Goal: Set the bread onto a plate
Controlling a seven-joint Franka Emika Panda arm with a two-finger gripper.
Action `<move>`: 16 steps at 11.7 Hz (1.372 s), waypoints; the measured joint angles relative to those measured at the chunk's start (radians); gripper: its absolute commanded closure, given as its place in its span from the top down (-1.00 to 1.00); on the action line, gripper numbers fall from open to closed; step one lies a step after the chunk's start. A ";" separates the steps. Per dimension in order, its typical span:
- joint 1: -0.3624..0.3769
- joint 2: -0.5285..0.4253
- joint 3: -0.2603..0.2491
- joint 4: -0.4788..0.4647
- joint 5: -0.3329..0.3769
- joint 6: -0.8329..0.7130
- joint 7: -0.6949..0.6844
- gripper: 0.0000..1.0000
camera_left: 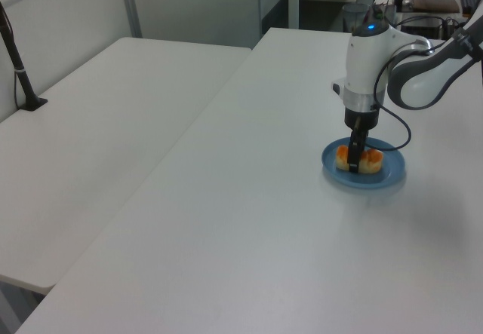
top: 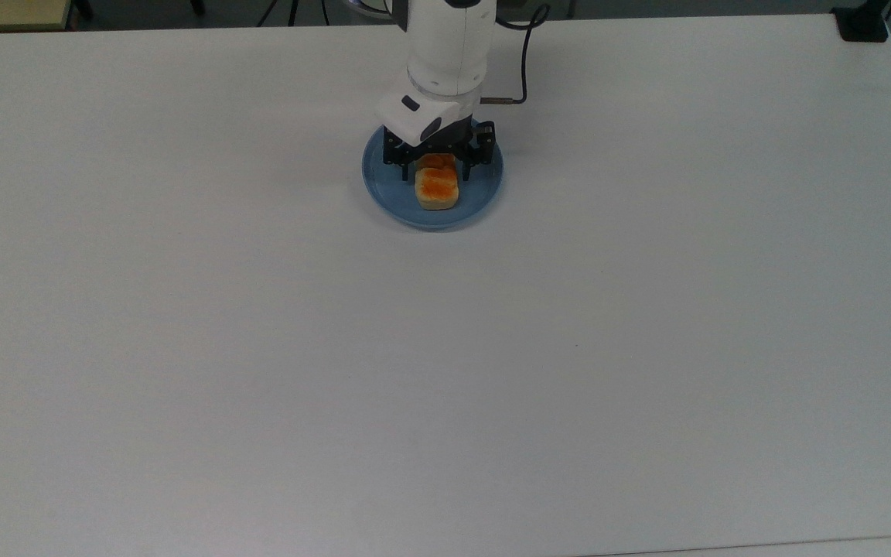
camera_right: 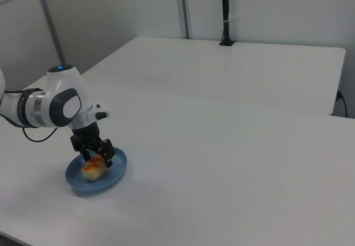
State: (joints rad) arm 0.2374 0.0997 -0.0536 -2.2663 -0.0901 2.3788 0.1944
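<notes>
Bread (top: 437, 188), single, on one plate (top: 397, 199).

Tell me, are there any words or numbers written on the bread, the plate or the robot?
No, none can be read.
The bread: no writing.
The plate: plain blue, no writing.
The robot arm: white, no readable words or numbers.
The claw: black, no label to read.
The table: plain white.
</notes>
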 measured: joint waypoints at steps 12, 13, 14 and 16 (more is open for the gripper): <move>-0.126 -0.074 -0.010 0.675 0.039 -0.775 -0.143 1.00; -0.155 -0.077 -0.010 0.707 0.061 -0.807 -0.177 1.00; -0.168 -0.084 -0.010 0.722 0.068 -0.825 -0.196 1.00; -0.167 -0.087 -0.002 0.723 0.068 -0.831 -0.199 1.00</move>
